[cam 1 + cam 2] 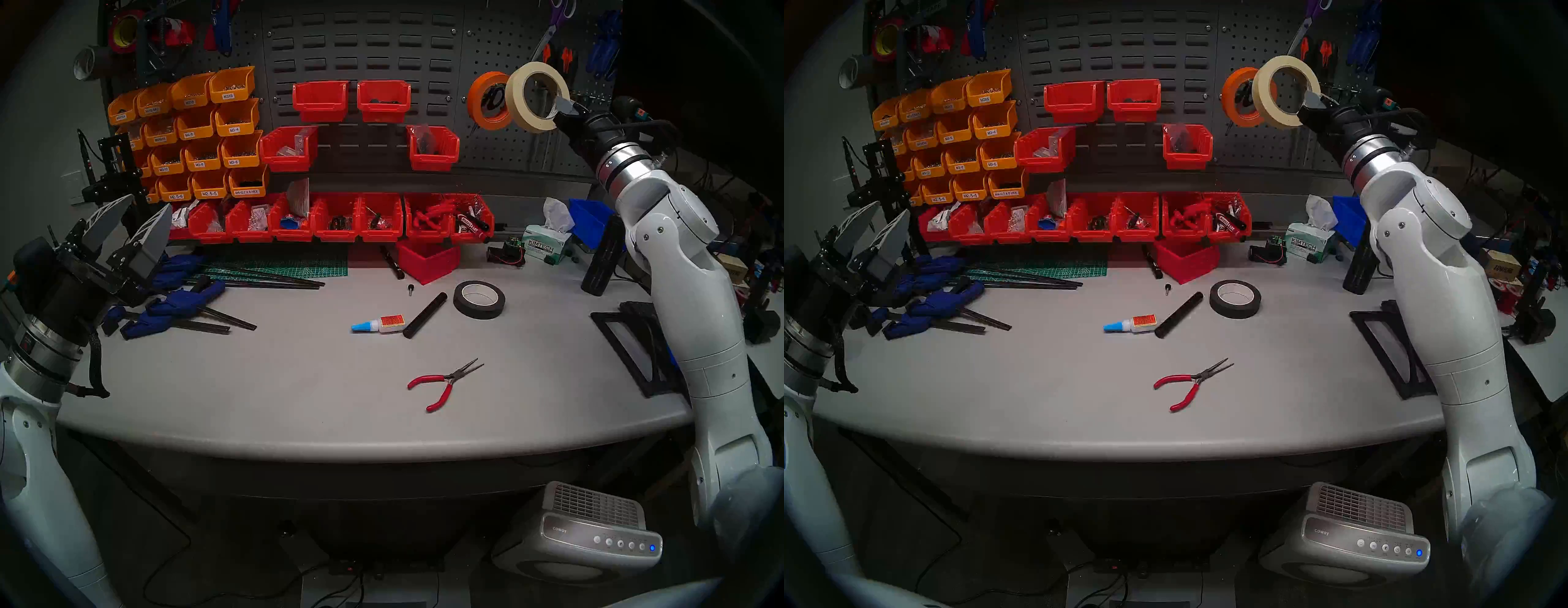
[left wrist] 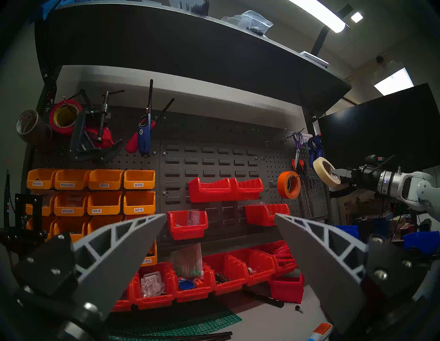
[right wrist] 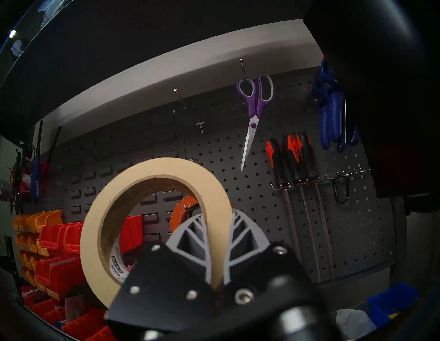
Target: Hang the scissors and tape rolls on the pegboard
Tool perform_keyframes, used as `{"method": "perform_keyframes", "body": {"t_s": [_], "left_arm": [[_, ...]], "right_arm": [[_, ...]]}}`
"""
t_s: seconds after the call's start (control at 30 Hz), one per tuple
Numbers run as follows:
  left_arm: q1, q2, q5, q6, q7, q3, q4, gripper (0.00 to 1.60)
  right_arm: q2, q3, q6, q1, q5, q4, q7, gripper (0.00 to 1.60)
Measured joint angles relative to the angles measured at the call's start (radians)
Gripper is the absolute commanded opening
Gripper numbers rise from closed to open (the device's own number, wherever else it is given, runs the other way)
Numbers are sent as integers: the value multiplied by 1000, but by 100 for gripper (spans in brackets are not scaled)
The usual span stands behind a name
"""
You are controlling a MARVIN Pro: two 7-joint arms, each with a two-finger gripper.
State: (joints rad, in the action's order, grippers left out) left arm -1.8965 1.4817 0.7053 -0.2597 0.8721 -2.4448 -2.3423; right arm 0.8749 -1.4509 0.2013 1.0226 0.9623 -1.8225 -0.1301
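right gripper [image 3: 217, 240]: I had it raised near the pegboard [image 3: 273, 190], fingers clamped on the rim of the cream tape roll [image 3: 152, 171], one finger inside the ring, one outside.
cream tape roll: held upright in the air in front of the board, opening facing the board; from the head view it overlapped the right edge of the orange tape roll [image 1: 488, 99]. Could not tell whether it touched any hook.
orange tape roll: already hanging on a hook on the pegboard, left of and behind the cream one; in the wrist view it showed partly behind the cream ring.
scissors: small black-handled pair, I could not pick it out clearly; dark loops sat inside the orange roll's opening in the head view, too small to be sure.
purple scissors [image 3: 254, 112]: hung on a peg, blades down, above and right of the cream roll.
screwdrivers [image 3: 295, 157]: orange-black handles in a wire holder, right of the purple scissors.
left gripper [image 1: 127, 225]: I kept it off at the table's left edge, fingers wide apart, holding nothing, over the blue clamps [image 1: 169, 305].
table [image 1: 297, 403]: black tape roll [image 1: 479, 299], glue bottle [image 1: 379, 325], black rod [image 1: 424, 315] and red-handled pliers [image 1: 441, 382] lay loose on it.
bins: red bins [image 1: 339, 220] in a row along the back, orange bins [image 1: 191, 131] stacked left.
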Motion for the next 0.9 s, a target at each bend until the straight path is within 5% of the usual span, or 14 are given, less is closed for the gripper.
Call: {"method": "perform_keyframes", "body": {"t_s": [0.9], "left_arm": [[0,0,0,0,0,0,0,160]], "right_arm": [[111,51,93,-163,-111,158,9,0]]}}
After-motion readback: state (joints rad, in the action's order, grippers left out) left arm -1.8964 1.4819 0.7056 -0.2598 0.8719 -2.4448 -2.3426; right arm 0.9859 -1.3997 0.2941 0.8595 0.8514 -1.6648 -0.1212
